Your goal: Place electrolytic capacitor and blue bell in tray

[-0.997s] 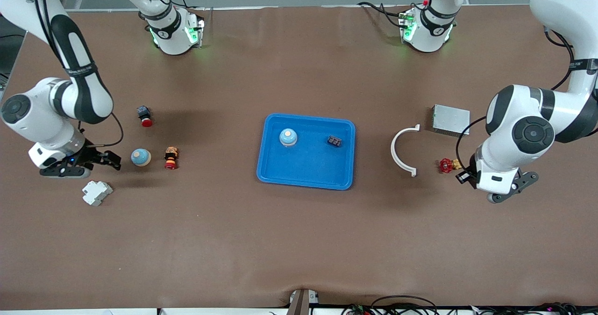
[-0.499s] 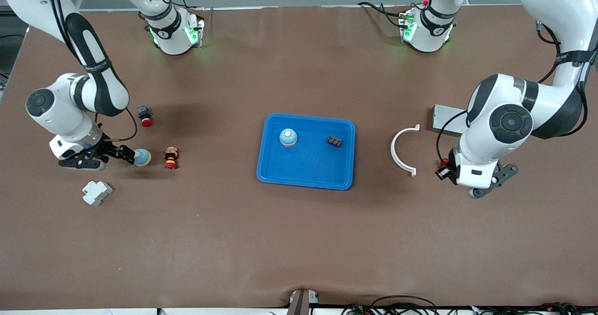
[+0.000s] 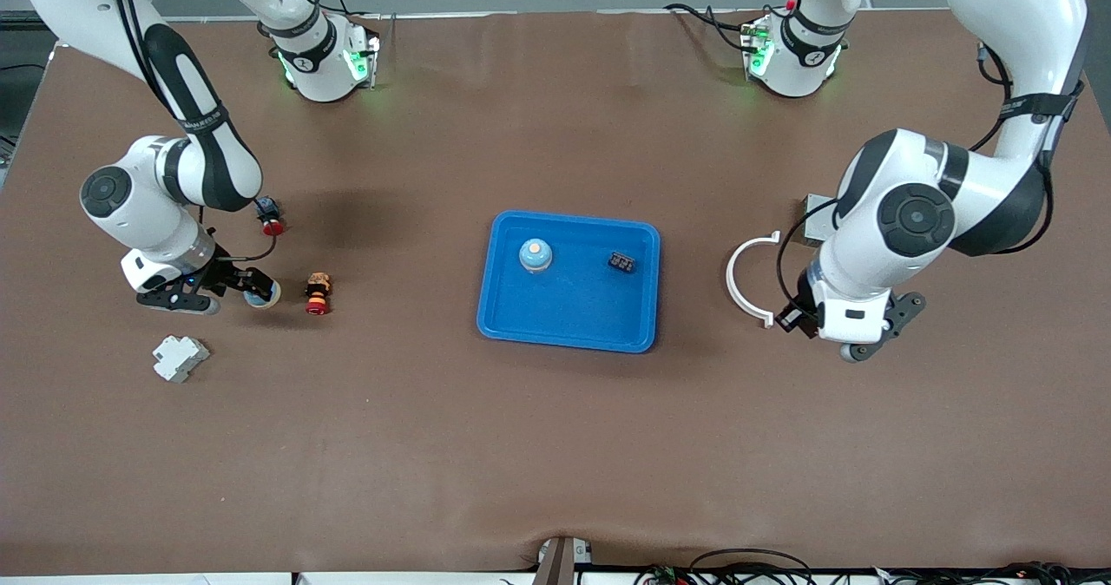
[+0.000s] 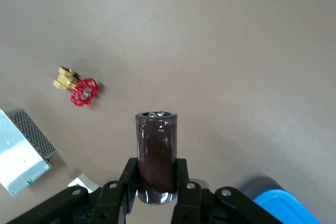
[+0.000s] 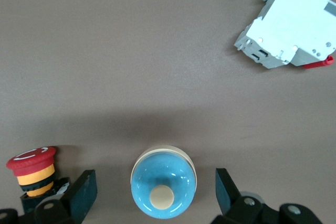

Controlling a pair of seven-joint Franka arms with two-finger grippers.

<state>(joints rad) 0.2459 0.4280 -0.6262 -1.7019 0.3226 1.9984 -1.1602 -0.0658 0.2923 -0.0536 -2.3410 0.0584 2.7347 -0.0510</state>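
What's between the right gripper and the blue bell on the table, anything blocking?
Nothing visible. The right gripper is open with the blue bell between its fingers, neither touching. The red-capped push button stands beside one finger, outside the gap.

Right claw (image 5: 152, 190) moved in, now straddling the round blue bell (image 5: 163, 183); left claw (image 4: 156, 188), carrying the dark brown cylindrical capacitor (image 4: 156, 156), shifted toward the bright blue plastic tray (image 3: 568, 281).

no legible text, labels or numbers anywhere
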